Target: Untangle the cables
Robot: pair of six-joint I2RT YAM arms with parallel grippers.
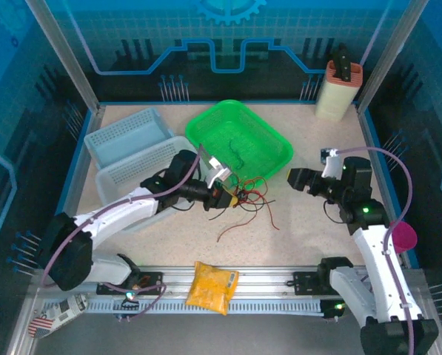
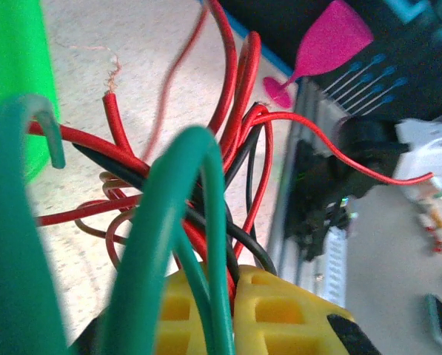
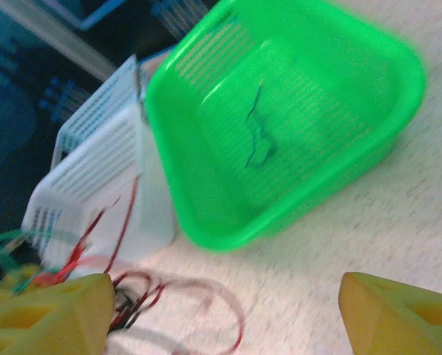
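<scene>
Left fingers amid tangled red-green-black cables

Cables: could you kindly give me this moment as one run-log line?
left gripper: shut on tangled cables | right gripper: open, holding nothing | dark green cable: lying in green basket
</scene>
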